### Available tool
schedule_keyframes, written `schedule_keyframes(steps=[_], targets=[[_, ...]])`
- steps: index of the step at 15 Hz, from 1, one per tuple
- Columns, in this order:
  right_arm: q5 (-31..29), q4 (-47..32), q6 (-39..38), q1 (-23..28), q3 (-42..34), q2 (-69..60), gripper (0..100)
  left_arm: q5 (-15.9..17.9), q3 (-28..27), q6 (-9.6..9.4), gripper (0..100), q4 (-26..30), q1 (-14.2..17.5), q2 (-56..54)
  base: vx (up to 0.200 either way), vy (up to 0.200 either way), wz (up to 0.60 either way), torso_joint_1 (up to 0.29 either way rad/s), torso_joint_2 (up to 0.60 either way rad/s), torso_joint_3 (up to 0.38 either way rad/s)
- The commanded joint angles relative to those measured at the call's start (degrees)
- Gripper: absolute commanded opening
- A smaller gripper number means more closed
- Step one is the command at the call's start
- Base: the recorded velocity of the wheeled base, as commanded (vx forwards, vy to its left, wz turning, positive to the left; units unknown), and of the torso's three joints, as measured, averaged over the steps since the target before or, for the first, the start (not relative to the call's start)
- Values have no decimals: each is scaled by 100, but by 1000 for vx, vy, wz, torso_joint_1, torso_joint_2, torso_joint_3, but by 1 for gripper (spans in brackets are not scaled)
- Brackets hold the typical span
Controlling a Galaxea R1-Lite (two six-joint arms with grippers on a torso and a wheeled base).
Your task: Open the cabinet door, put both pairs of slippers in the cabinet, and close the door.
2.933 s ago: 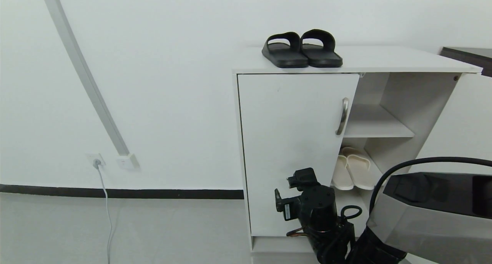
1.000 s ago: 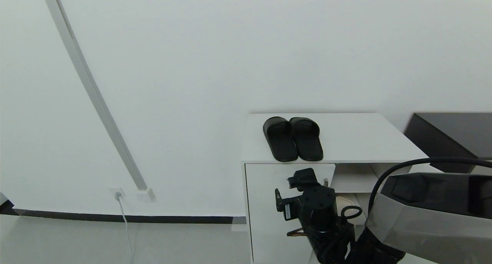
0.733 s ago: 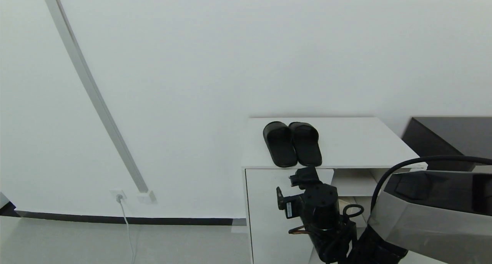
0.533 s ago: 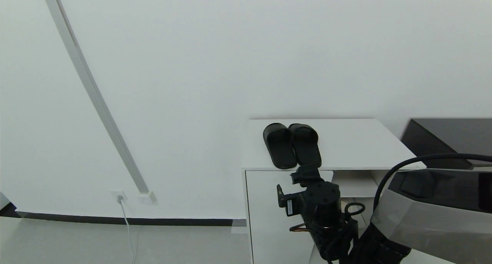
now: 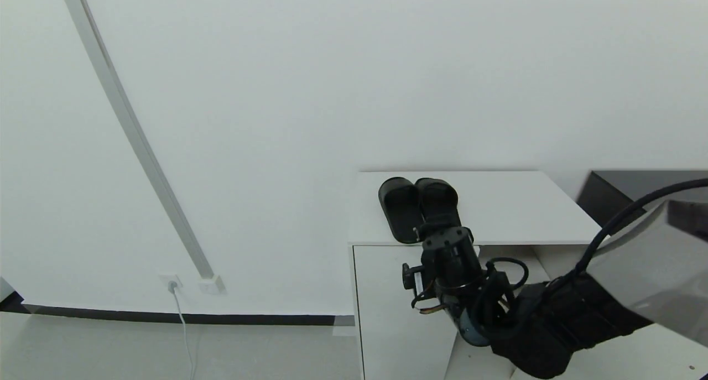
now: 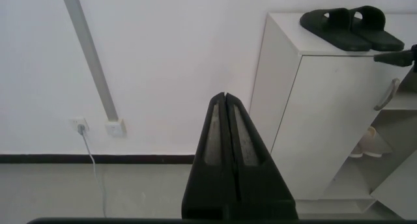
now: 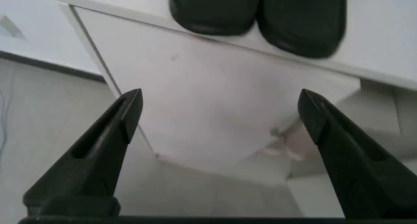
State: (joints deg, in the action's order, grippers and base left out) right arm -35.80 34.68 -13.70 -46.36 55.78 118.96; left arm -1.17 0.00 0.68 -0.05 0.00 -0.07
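- Right wrist view shows the right gripper [image 7: 219,99] with its jaws spread wide and nothing between them. It sits just in front of the cabinet [image 7: 195,120], level with the front edge of the cabinet's top.
- The black slippers [image 7: 260,6] lie just past that edge on the cabinet's top. They are a matte pair, side by side and touching, with broad one-piece straps and their rounded ends at the front edge, over the cabinet's left half.
- The left door [image 6: 326,120] of the cabinet is shut. It is plain white, and a curved metal handle [image 6: 389,94] sits on its inner edge.
- The cabinet's right half stands open, and the pale slippers [image 6: 366,140] rest on a lower shelf inside, side by side.
- The left gripper [image 6: 225,95] has its jaws pressed together and holds nothing. It is well apart from the cabinet, off its left side.
- On the wall left of the cabinet there is a socket [image 5: 170,283] with a cable [image 5: 182,330] plugged in. A grey conduit [image 5: 127,125] slants up from beside it.
- Dark furniture [image 5: 619,194] stands to the right of the cabinet.
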Motion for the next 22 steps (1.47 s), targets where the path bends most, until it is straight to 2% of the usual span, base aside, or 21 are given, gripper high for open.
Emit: schedule_keyframes(steps=[1, 7, 15, 18, 22], targets=[[-278, -972, -713, -31, 811, -698, 100, -6, 0, 2, 0, -4, 0, 7, 0, 0, 0, 0, 0, 0], [-383, -779, -713, -13, 767, -426, 100, 3, 0, 11, 0, -4, 0, 7, 0, 0, 0, 0, 0, 0], [-340, 39, -669, 259, 679, 260, 100, 3, 0, 11, 0, 5, 0, 7, 200, 0, 0, 5, 1, 1], [-173, 733, -344, 409, 618, 479, 100, -15, 0, 28, 0, 5, 0, 7, 0, 0, 0, 0, 0, 0], [117, 1146, -98, 690, 565, 673, 100, -6, 0, 11, 0, -4, 0, 7, 0, 0, 0, 0, 0, 0]])
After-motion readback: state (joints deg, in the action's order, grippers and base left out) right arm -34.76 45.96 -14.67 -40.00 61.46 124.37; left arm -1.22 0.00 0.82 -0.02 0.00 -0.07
